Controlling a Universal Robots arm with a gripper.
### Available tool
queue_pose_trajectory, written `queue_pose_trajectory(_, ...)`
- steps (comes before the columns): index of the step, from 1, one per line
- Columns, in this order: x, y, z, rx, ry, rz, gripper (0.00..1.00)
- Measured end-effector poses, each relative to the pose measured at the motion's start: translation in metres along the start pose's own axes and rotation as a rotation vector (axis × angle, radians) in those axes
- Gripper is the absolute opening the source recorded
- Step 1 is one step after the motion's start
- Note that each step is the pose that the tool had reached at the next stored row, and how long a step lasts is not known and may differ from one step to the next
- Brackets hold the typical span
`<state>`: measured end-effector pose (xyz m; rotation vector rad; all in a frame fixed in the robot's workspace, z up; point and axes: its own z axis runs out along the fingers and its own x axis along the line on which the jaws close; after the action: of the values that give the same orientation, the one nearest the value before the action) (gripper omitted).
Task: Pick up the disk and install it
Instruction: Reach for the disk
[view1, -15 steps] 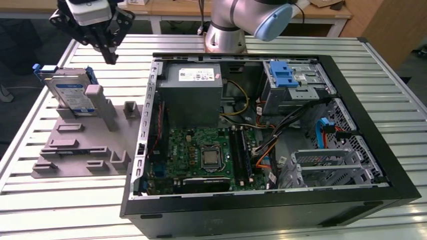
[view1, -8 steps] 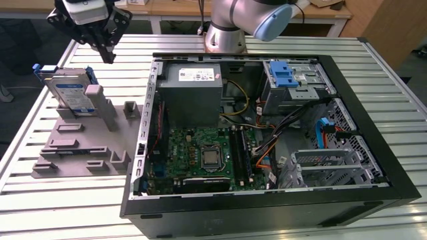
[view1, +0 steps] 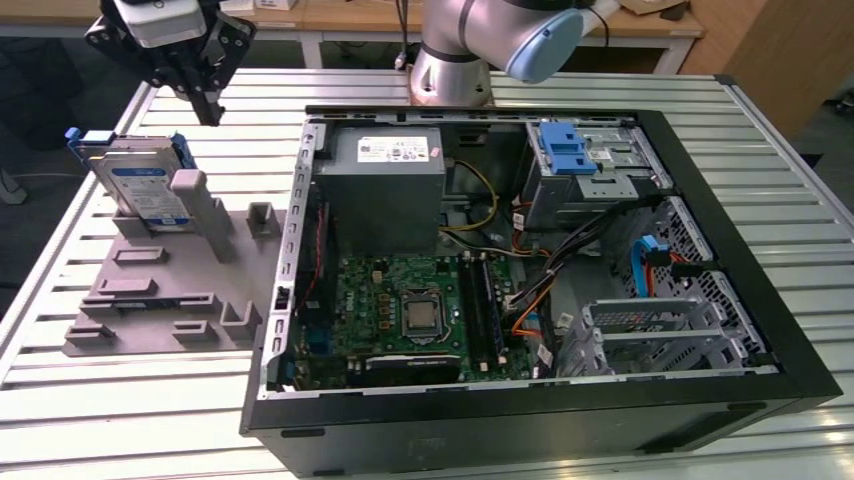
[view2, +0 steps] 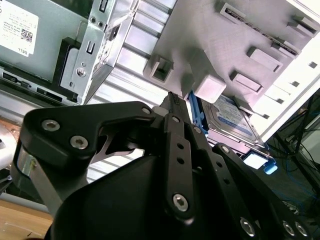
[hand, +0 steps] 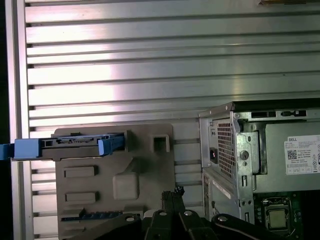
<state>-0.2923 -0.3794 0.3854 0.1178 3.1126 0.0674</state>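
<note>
Claw (view1: 208, 115) at the end of my arm, seen in the exterior view hanging above the slatted metal surface (view1: 80, 400), toward that view's upper left. Its two black fingers are drawn together to a point and nothing is held between them. In both wrist views the joined tips (view2: 171, 100) (hand: 173, 192) point down at the grey holder (hand: 145, 165).

The disk (view1: 140, 185) stands on edge in a slot of the grey holder (view1: 160, 290), its white-and-blue label facing the exterior camera and its blue carrier framing it. The first wrist view shows the disk (hand: 75, 145) edge-on, with blue carrier tabs at both ends. In the second wrist view the labelled face of the disk (view2: 235, 117) shows past my claw. Claw and disk are apart, not touching.

On the exterior view's right of the holder lies the open computer case (view1: 747, 250). Inside it are the grey power supply (view1: 387, 190), the green motherboard (view1: 400, 300) and the metal drive cage with a blue latch (view1: 587, 165).
</note>
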Motion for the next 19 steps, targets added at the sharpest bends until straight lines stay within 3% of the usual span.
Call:
queue_pose_trajectory(9, 0.002, 0.0007, 0.0002, -0.0002, -0.0002, 0.0, 0.11)
queue_pose_trajectory(19, 0.0262, 0.0116, 0.0031, 0.0012, 0.0003, 0.001, 0.11)
